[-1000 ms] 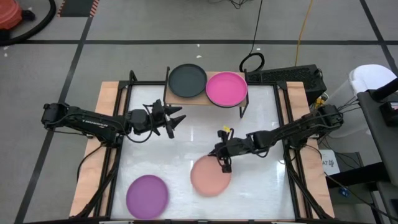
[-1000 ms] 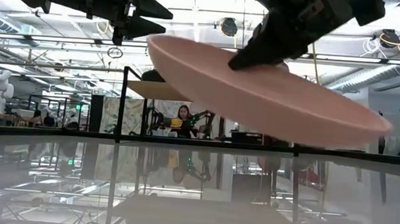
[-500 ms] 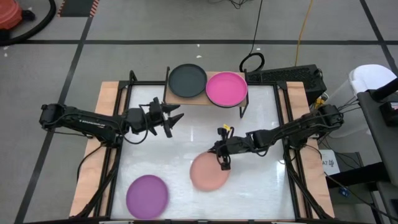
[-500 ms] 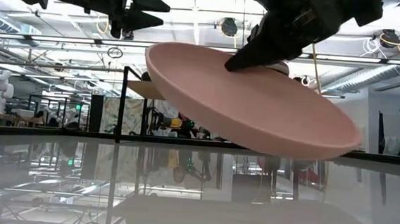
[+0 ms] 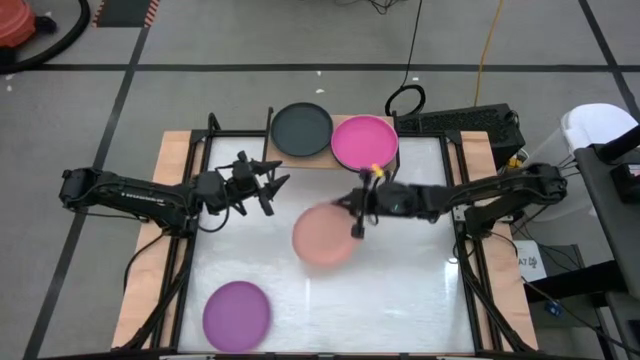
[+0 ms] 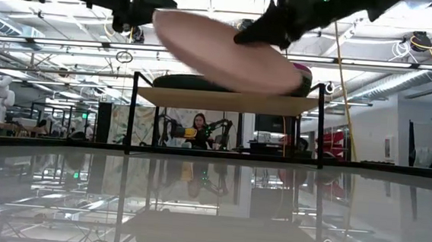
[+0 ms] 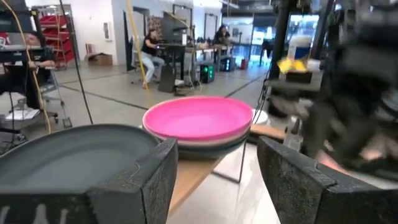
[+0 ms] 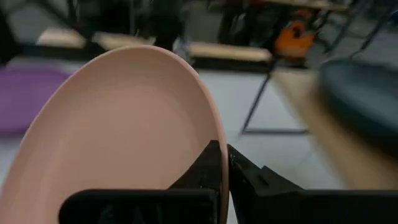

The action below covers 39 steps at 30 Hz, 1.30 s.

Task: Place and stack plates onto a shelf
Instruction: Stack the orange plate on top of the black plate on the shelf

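My right gripper (image 5: 357, 216) is shut on a salmon pink plate (image 5: 322, 236), held in the air over the middle of the table, just near of the shelf. In the low view the plate (image 6: 228, 52) is above the level of the shelf board (image 6: 229, 100). A dark plate (image 5: 302, 129) and a magenta plate (image 5: 364, 142) lie on the shelf. The magenta plate (image 7: 198, 118) lies on another plate. A purple plate (image 5: 237, 313) lies flat on the table at the near left. My left gripper (image 5: 268, 188) is open and empty, left of the salmon plate. My right gripper pinches the salmon plate's rim (image 8: 216, 148) between its two fingers, one on the upper face and one under it. The fingers come about level from the table's right. The plate is lifted clear of the table and tilted.
The shelf's thin black legs (image 6: 132, 115) stand at the table's far edge. The table's wooden side rails (image 5: 165, 200) run along left and right. In the right wrist view the purple plate (image 8: 25, 93) and the dark plate (image 8: 367, 81) show beyond the held plate.
My right gripper has gone up and toward the table's far edge, toward the shelf, carrying the salmon plate. The plate has risen from below the shelf board's level to above it and is still tilted. My left gripper has drawn back a little toward the table's left.
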{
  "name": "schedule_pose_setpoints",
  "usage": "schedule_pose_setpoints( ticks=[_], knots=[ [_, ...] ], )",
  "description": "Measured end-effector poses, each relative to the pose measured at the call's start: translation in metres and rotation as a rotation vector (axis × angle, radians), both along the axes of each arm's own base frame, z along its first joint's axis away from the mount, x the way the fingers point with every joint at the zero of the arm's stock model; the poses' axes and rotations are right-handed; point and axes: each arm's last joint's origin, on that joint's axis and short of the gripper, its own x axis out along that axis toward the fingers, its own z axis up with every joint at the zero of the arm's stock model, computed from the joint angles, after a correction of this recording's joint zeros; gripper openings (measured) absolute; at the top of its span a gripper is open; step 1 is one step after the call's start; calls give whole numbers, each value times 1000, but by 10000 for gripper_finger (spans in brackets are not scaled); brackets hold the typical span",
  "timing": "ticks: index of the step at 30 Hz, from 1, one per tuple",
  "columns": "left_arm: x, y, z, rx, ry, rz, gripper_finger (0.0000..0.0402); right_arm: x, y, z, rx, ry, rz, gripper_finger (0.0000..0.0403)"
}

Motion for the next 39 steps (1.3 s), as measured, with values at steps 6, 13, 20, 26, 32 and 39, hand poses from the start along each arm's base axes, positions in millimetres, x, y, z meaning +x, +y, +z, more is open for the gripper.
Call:
schedule_pose_setpoints(
  ticks=[6, 13, 20, 26, 32, 39],
  knots=[
    [-8, 0, 4, 40, 28, 20, 225, -10, -33, 24, 5, -124, -58, 0],
    [-18, 0, 10, 24, 15, 24, 225, -14, -71, 42, 22, -303, -80, 0],
    [-18, 0, 9, 26, 22, 24, 225, -23, -108, 57, 33, -404, -114, 0],
    [-18, 0, 10, 20, 7, 24, 225, -25, -139, 84, -16, -480, -203, 0],
    [-23, 0, 17, 14, -34, 22, 225, -18, -171, 101, -3, -433, -169, 0],
    [-25, 0, 15, 66, 18, 24, 225, 8, -219, 104, -26, -404, -170, 0]
  ],
)
